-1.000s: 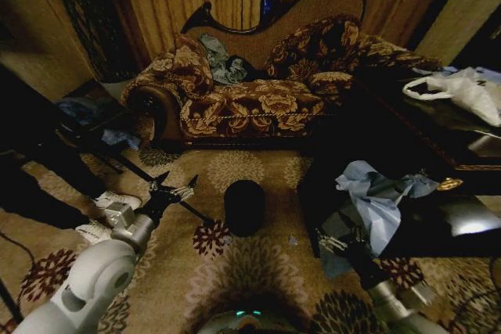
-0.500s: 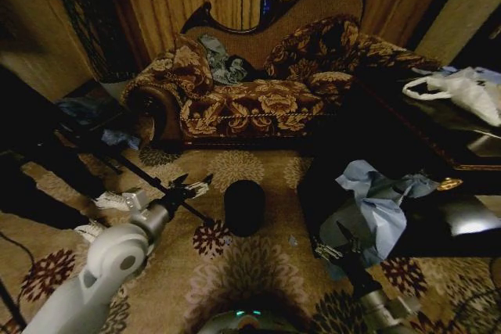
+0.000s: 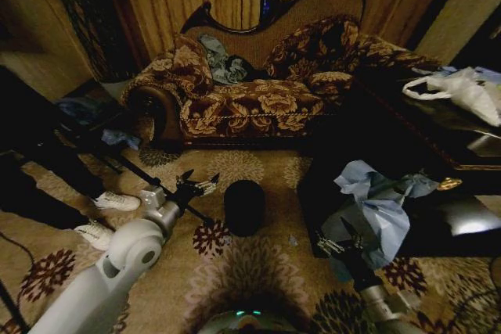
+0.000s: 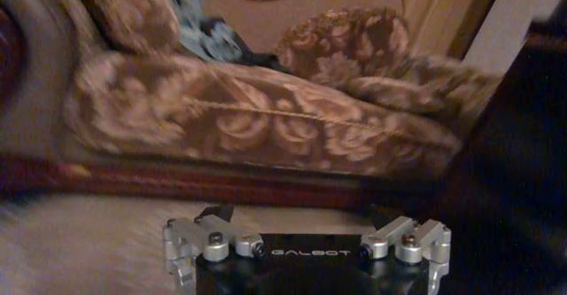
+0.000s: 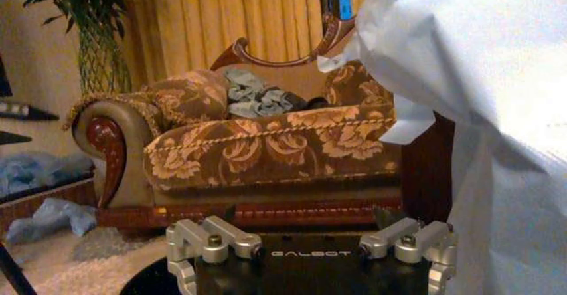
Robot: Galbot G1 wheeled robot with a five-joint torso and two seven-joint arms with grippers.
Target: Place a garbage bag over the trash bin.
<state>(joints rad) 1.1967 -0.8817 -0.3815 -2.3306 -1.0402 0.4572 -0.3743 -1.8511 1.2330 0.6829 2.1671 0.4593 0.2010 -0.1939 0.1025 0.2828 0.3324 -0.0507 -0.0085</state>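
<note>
Dim living room, patterned carpet (image 3: 258, 271), ornate sofa (image 3: 250, 99) at the back. Nearest, the right gripper (image 3: 338, 242) sits low by the dark table (image 3: 438, 217) front edge, fingers spread, nothing held, just touching or just short of the garbage bag (image 3: 376, 201); it likely approaches for a grasp. The bag lies crumpled over that front edge, hanging down, easy to reach. The left gripper (image 3: 197, 186) hovers above the carpet just left of the trash bin (image 3: 244, 206), fingers open and empty, probably ready to help spread the bag. The bin stands upright, unlined, mid-carpet before the sofa.
</note>
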